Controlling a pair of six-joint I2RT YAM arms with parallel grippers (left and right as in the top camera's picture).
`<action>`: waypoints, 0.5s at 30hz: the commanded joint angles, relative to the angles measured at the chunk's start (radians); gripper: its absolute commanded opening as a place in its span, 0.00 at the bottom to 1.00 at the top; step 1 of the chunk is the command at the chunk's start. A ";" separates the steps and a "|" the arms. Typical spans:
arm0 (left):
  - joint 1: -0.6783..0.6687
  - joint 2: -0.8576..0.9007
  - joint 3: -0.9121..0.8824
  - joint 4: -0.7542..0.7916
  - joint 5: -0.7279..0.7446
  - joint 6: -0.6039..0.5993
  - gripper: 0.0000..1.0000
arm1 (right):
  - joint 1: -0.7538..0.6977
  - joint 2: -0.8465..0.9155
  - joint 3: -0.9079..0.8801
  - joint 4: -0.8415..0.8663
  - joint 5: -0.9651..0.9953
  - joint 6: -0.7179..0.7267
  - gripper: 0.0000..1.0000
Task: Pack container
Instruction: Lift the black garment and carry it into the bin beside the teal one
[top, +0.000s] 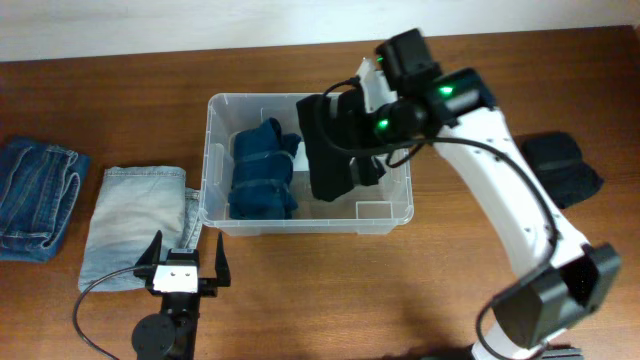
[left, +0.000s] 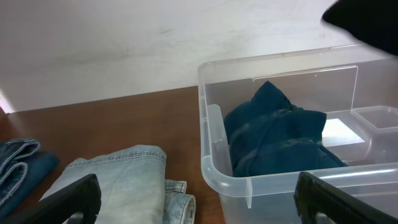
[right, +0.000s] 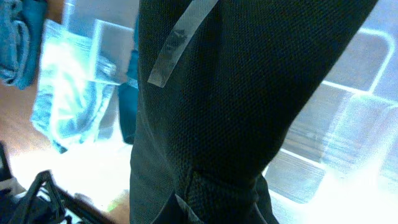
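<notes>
The clear container (top: 300, 228) stands mid-table with a folded dark blue garment (top: 263, 170) in its left half. My right gripper (top: 374, 108) is shut on a black garment (top: 330, 150) that hangs into the container's middle. In the right wrist view the black garment (right: 249, 93) fills the frame and hides the fingers; the container's base (right: 354, 118) shows behind it. My left gripper (top: 184, 262) is open and empty, held well above the table's front, just left of the container's near corner (left: 214, 168). The blue garment (left: 273, 134) and a white label (left: 339, 130) show through the wall.
Folded light-blue jeans (top: 135, 225) lie left of the container, right in front of my left gripper (left: 118, 180). Darker blue jeans (top: 35, 200) lie at the far left. Another black garment (top: 560, 165) lies on the table to the right of the container.
</notes>
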 joint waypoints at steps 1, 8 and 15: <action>0.004 -0.009 -0.008 0.000 0.007 0.016 0.99 | 0.021 0.036 0.014 0.021 0.027 0.077 0.04; 0.004 -0.009 -0.008 0.000 0.007 0.016 0.99 | 0.047 0.133 0.013 0.050 0.035 0.143 0.04; 0.004 -0.009 -0.008 0.001 0.007 0.016 0.99 | 0.057 0.201 0.013 0.072 0.034 0.150 0.04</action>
